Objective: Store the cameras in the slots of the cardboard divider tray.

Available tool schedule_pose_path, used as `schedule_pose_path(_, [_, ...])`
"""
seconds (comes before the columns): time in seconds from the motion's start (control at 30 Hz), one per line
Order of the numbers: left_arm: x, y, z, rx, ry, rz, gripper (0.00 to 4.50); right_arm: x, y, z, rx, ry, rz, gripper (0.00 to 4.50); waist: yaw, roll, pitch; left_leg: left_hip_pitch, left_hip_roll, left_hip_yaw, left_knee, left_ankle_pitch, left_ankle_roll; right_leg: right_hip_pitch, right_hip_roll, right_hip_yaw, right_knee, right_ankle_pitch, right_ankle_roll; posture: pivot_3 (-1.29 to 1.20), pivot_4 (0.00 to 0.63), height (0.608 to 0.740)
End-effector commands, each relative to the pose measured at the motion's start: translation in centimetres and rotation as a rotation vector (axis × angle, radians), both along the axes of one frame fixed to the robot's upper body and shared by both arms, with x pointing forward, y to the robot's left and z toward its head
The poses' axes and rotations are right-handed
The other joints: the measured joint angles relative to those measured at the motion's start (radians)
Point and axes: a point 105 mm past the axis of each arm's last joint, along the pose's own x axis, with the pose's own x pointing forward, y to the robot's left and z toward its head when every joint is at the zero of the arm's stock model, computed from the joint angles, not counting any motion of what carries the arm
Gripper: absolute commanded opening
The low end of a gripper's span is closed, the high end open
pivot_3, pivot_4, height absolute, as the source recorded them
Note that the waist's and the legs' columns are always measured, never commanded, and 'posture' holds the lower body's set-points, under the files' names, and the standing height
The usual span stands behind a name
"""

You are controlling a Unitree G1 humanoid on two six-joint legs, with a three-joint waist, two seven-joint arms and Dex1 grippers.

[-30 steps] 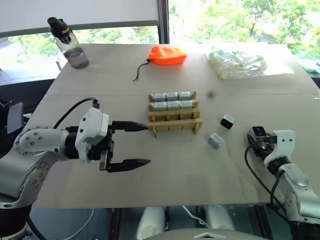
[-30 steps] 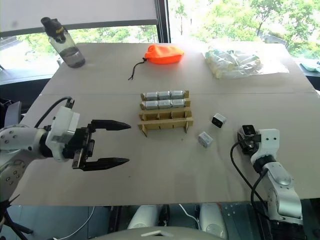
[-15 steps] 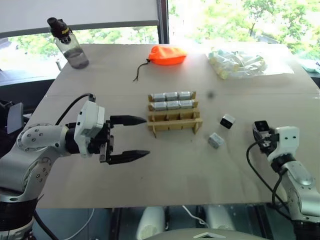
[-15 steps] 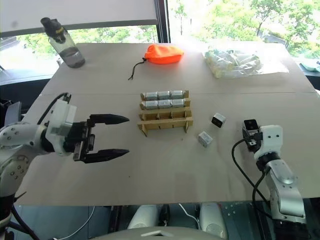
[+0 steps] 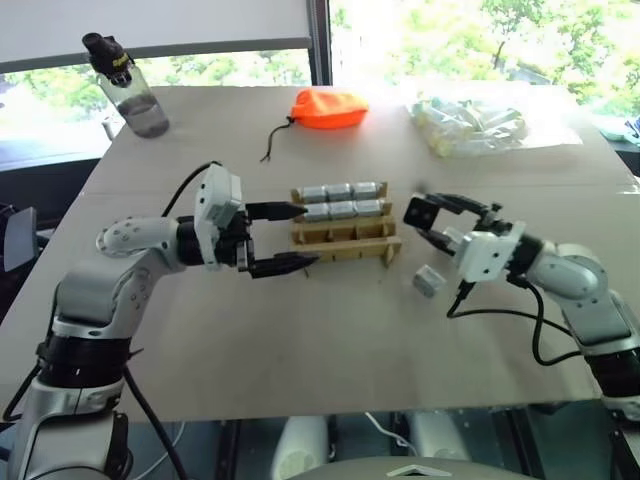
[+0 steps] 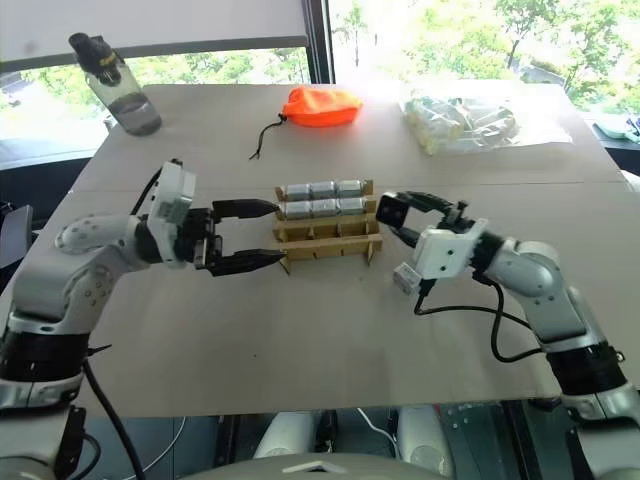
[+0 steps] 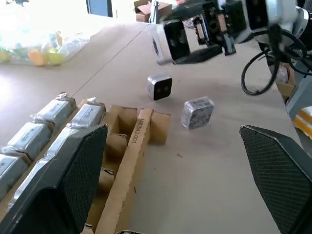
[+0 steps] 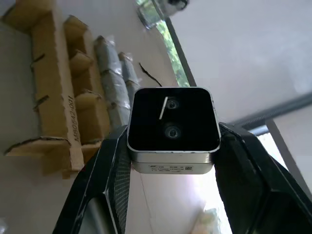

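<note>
The cardboard divider tray [image 5: 346,223] sits near the middle of the surface [image 5: 330,330]. Its two far rows are filled with wrapped silver-grey cameras [image 5: 343,200], three to a row; the one near row stands empty.

The right tool [image 5: 432,215] hangs just right of the tray, above the surface, with its fingers pointing left toward the tray. It is closed on one camera [image 8: 171,129], which is pinched between the two black fingers [image 8: 113,183] with its black face and two lenses turned toward the wrist camera. In the head views the held camera [image 6: 391,211] hangs level with the tray's right end, close to it but apart from it.

The left tool [image 5: 288,237] reaches in from the left with its jaws spread wide and nothing between them — one fingertip lies at the left end of the tray's far rows, the other at the near left corner. Whether the tips actually touch the cardboard I cannot tell.

A loose camera in pale wrap [image 5: 429,281] lies on the surface right of the tray's near corner, below the right tool. The left wrist view also shows a bare loose camera [image 7: 160,87], black face sideways, just beyond the wrapped one.

At the far edge stand a water bottle [image 5: 126,87] on the left, an orange pouch [image 5: 331,108] with a dark cord in the middle, and a clear bag of pale items [image 5: 478,125] on the right.
</note>
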Motion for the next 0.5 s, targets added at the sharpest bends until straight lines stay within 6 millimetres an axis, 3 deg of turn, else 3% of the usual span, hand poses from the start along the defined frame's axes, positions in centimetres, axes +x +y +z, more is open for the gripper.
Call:
schedule_pose_path(0.03, [0.6,-1.4,0.3,-0.007,0.023,-0.072,4.5,-0.5,2.0,0.2,-0.115,-0.099,0.134,1.88,0.0,-0.001,0.001,-0.001,0.0,0.0,0.001,0.0,0.0,0.0,0.0,0.0,0.0,0.0,0.0,0.0,0.15,0.74])
schedule_pose_path(0.33, [2.1,-3.0,-0.5,0.056,0.124,-0.121,4.5,-0.3,4.6,0.3,-0.201,-0.204,0.288,1.88,-0.004,-0.004,0.003,0.0,0.0,0.001,0.001,0.0,-0.001,0.0,0.0,0.0,0.001,0.0,0.0,0.0,0.15,0.74])
schedule_pose_path(0.5, [1.6,-3.1,-0.3,0.052,0.177,-0.157,4.5,-0.2,5.2,0.4,-0.22,-0.234,0.314,1.88,-0.004,-0.005,0.003,0.0,0.001,0.001,0.001,0.001,-0.001,0.0,0.0,0.0,0.001,0.0,0.0,0.0,0.15,0.74])
